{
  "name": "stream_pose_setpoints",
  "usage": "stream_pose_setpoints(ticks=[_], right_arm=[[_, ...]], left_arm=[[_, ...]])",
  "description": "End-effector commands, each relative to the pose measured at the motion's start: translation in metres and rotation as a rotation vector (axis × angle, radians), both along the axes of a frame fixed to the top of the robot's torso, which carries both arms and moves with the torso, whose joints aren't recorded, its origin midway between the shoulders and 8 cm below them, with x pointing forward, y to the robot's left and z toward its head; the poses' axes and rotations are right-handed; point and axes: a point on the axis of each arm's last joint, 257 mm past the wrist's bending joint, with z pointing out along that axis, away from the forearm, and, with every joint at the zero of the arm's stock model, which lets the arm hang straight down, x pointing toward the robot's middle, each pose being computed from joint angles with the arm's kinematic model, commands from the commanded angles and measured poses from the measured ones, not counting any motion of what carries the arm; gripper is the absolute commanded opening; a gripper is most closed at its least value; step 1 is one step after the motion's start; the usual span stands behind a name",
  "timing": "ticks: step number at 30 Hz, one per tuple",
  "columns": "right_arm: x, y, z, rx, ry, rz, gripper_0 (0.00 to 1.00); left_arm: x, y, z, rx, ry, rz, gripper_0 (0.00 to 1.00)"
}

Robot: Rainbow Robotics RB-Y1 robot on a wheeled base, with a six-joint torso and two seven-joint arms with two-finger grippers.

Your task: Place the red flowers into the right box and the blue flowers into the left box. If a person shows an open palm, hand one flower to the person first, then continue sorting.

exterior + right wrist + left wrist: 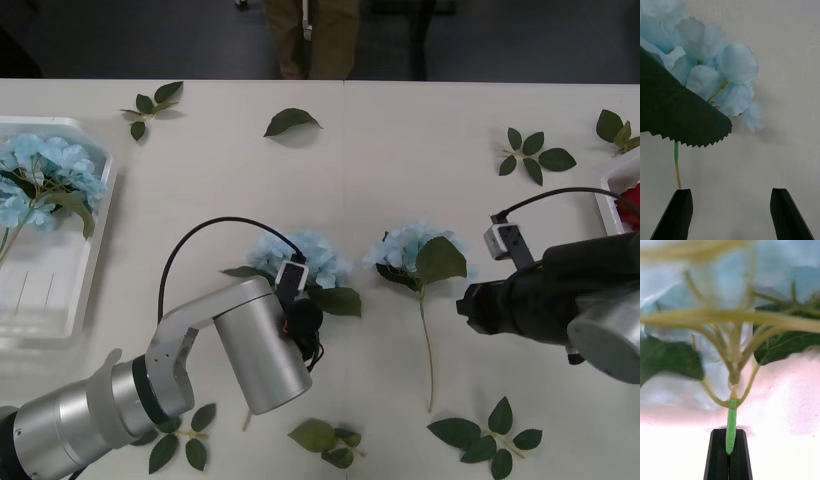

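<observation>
Jaws of left gripper (729,455) pinched tight on the green stem of a blue flower (300,258), cluster just ahead of them. Right gripper (730,213) jaws spread, second blue flower (410,250) ahead, its stem off to one side. Risk: thin stem pivots or slips on lift; leaf snags. Left box (92,270) holds one blue cluster; right box (608,200) shows something red.

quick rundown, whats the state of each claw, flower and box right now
left claw: shut on a blue flower's stem
held blue flower: mid-table
right claw: open, beside another blue flower
second blue flower: lying loose on the table
left box: holds one blue flower
right box: something red inside
</observation>
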Motion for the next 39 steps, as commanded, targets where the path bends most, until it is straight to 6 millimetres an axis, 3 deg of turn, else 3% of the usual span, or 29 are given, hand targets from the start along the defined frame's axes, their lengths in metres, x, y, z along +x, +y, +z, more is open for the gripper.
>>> stream_pose_setpoints(ticks=[1,7,8,13,17,20,22,27,31,35,39], right_arm=[[0.003,0.049,-0.016,0.044,-0.017,0.026,0.60],[0.026,0.078,-0.034,0.072,-0.057,0.030,0.60],[0.033,0.086,-0.035,0.075,-0.069,0.034,0.60],[0.050,0.099,-0.039,0.101,-0.093,0.027,0.60],[0.058,0.093,-0.044,0.078,-0.109,0.016,0.00],[0.058,0.091,-0.045,0.079,-0.106,0.013,0.00],[0.057,0.091,-0.045,0.081,-0.104,0.012,0.00],[0.063,0.091,-0.023,0.110,-0.138,0.013,0.00],[0.072,0.093,0.014,0.179,-0.178,0.011,0.00],[0.087,0.092,0.069,0.269,-0.239,0.017,0.00],[0.099,0.112,0.122,0.377,-0.281,0.055,0.00]], left_arm=[[0.029,0.004,0.033,0.018,-0.025,-0.050,0.00],[0.065,0.063,0.088,0.023,0.032,-0.052,0.00],[0.070,0.082,0.110,-0.007,0.064,-0.039,0.00],[0.065,0.141,0.170,-0.094,0.155,-0.002,0.00],[0.058,0.204,0.221,-0.074,0.183,0.029,0.00],[0.059,0.243,0.261,-0.092,0.190,0.062,0.00],[0.060,0.264,0.276,-0.111,0.196,0.062,0.00],[0.058,0.321,0.281,-0.159,0.235,0.032,0.00],[0.059,0.367,0.269,-0.147,0.220,0.000,0.00],[0.059,0.415,0.244,-0.092,0.168,-0.049,0.00],[0.055,0.435,0.220,-0.091,0.141,-0.044,0.00]])
